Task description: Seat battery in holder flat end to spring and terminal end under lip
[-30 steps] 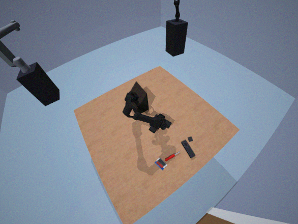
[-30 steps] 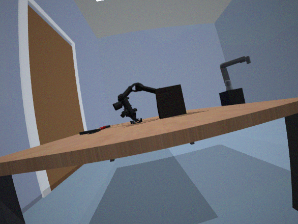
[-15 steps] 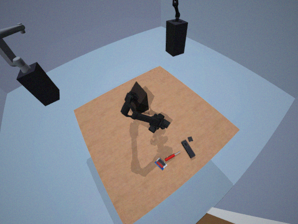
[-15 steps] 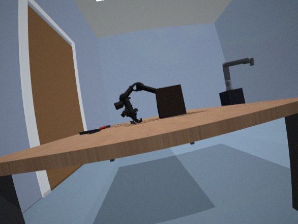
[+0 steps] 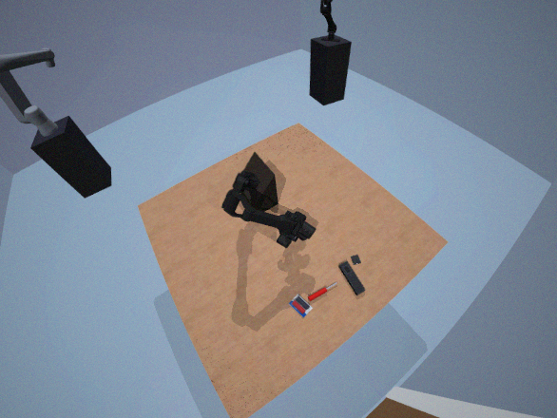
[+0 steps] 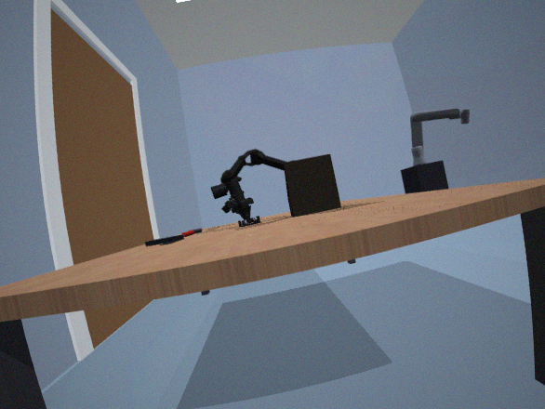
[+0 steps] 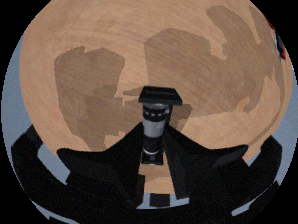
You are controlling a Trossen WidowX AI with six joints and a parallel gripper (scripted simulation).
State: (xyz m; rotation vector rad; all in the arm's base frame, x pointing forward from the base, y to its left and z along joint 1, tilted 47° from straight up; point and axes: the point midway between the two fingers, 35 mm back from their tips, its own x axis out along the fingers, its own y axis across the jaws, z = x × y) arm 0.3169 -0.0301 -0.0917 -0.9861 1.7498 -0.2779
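Gripper (image 7: 157, 137) grasping battery (image 7: 157, 124), jaws clenched on its sides; grey-and-black stick points away from wrist camera, black cap at far end. Arm (image 5: 259, 216) holds it low over wooden table (image 5: 200, 247). Long black object (image 5: 352, 277) lies to right, well apart. Red pen (image 5: 321, 291) and small box (image 5: 300, 305) near it

Matt, speckled wood-grain table top (image 5: 380, 199); matt black plastic-looking hand (image 7: 158, 156) holding a metallic-grey battery (image 7: 157, 125).

Blue walls (image 6: 298, 102), brown door (image 6: 93, 153), wood table (image 6: 325, 232).
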